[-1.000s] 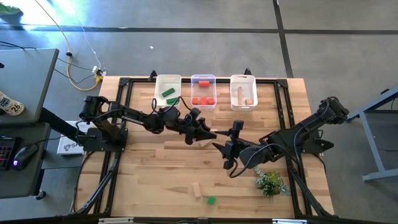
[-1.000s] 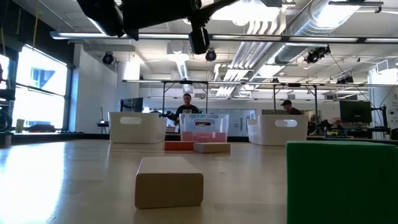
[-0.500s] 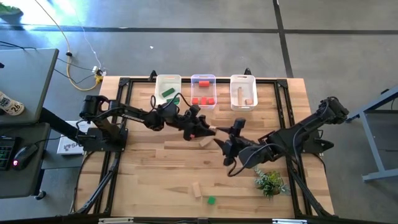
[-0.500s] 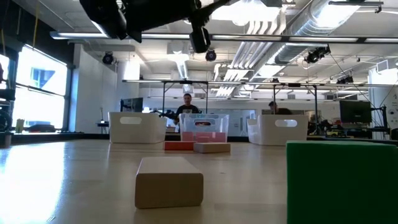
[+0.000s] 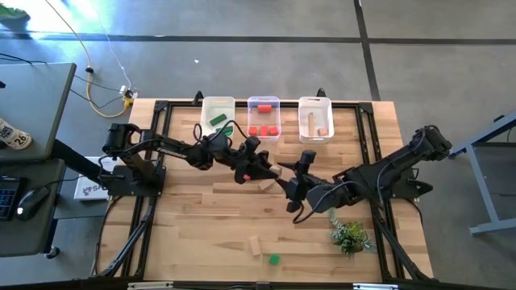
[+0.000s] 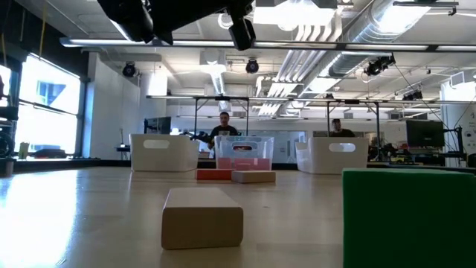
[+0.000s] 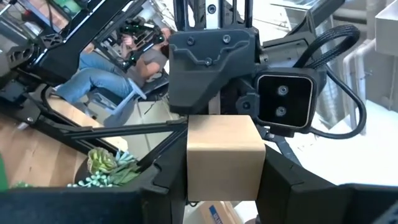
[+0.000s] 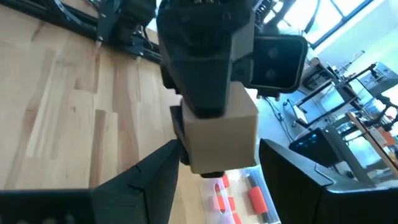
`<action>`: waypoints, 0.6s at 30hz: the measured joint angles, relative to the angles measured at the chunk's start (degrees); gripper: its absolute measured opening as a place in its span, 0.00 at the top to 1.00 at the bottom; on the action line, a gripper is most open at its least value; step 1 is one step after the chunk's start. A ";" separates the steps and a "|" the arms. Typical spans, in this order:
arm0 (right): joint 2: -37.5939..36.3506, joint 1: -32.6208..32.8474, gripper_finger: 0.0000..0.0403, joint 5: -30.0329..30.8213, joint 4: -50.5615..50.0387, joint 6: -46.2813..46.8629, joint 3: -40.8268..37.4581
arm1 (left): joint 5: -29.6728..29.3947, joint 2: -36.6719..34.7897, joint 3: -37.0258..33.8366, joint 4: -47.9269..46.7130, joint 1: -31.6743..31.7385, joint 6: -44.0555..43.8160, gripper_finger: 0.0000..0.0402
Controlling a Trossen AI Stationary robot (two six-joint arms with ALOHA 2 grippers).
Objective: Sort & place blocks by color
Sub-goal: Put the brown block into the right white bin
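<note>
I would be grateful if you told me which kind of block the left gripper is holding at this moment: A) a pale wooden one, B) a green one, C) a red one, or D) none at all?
A: the left wrist view shows a pale wooden block clamped between the fingers of the left gripper, held up facing the right gripper, whose fingers are spread.

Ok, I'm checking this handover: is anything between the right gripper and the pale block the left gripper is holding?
Nothing visible. The left gripper holds the pale block up above the table, directly in front of the right gripper, whose open fingers stand on either side of it.
</note>
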 joint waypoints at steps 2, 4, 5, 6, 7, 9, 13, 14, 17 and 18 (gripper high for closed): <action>-0.02 0.40 0.48 0.03 0.51 -0.19 0.00 | 0.40 0.00 0.00 0.01 0.18 0.25 0.71; -0.02 0.73 0.48 0.02 0.64 -0.15 0.00 | 0.52 0.00 0.00 -0.46 0.56 0.28 0.71; -0.02 0.86 0.48 0.07 0.71 0.01 0.00 | 0.55 0.01 0.00 -0.59 0.76 0.27 0.71; -0.02 1.00 0.48 0.12 0.72 0.26 0.00 | 0.61 0.02 0.00 -0.57 1.01 0.28 0.71; -0.03 1.08 0.48 0.23 0.76 0.32 0.00 | 0.64 0.02 0.00 -0.57 1.14 0.28 0.71; -0.04 1.04 0.48 0.31 0.85 0.71 0.00 | 0.64 0.02 0.00 -0.57 1.34 0.28 0.71; -0.04 0.49 0.48 1.00 0.95 0.72 0.00 | 0.59 0.02 0.00 -0.57 1.33 0.28 0.71; -0.04 0.22 0.48 0.75 1.11 0.85 0.00 | 0.57 0.02 0.00 -0.57 1.35 0.28 0.71; -0.06 -0.81 0.48 -0.56 2.81 1.15 0.00 | 0.57 0.04 -0.02 -0.57 1.24 0.28 0.71; -0.07 -1.04 0.48 -0.72 3.47 0.96 0.02 | 0.55 0.04 -0.02 -0.57 1.24 0.30 0.71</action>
